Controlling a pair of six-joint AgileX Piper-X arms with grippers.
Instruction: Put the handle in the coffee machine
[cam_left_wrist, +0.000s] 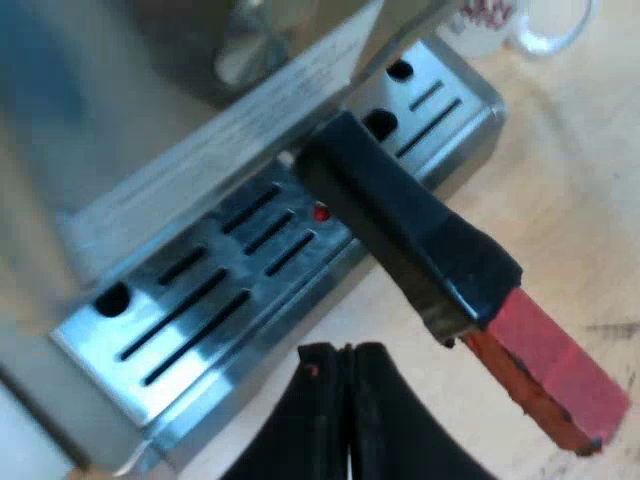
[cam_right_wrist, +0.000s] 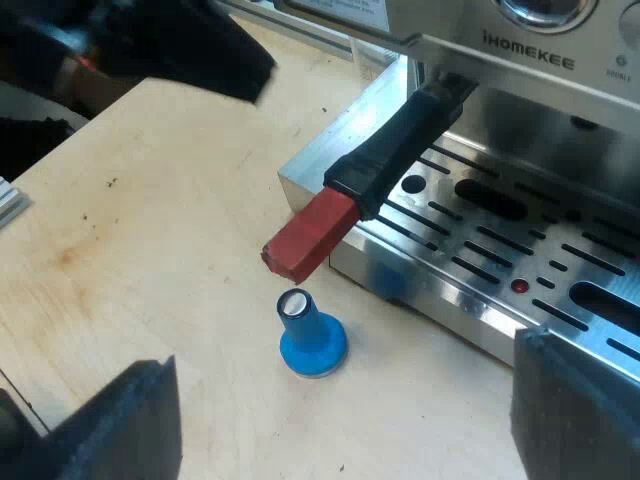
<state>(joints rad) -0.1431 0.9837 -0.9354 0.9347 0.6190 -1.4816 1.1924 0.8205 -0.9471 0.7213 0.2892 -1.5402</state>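
Steel cut with dark slots, the drip tray (cam_left_wrist: 200, 300) of the one espresso machine (cam_left_wrist: 300, 80) shows in the left wrist view, with a small red dot (cam_left_wrist: 320, 212) among its slots. One handle (cam_left_wrist: 400, 230) crosses above the tray, black and ending in a red tip (cam_left_wrist: 555, 375) that points out over the table (cam_left_wrist: 570, 190) toward four o'clock. My left gripper (cam_left_wrist: 345, 352) hovers just off the tray's edge near that handle, its two fingers pressed together on nothing. One mug (cam_left_wrist: 505, 20) stands past the tray's far corner; its red print is too blurred to read. The right wrist view adds the brand IHOMEKEE (cam_right_wrist: 528, 65), lettered across the machine's front. It also shows the handle's dark end going in under that front at about one o'clock, with the red tip out toward seven o'clock. One blue tamper (cam_right_wrist: 312, 335) stands upright on the table at six o'clock from the red tip, near it but apart. My right gripper (cam_right_wrist: 335, 365) has its two fingers spread wide, holding nothing. A white label (cam_right_wrist: 345, 8) higher on the machine cannot be read.
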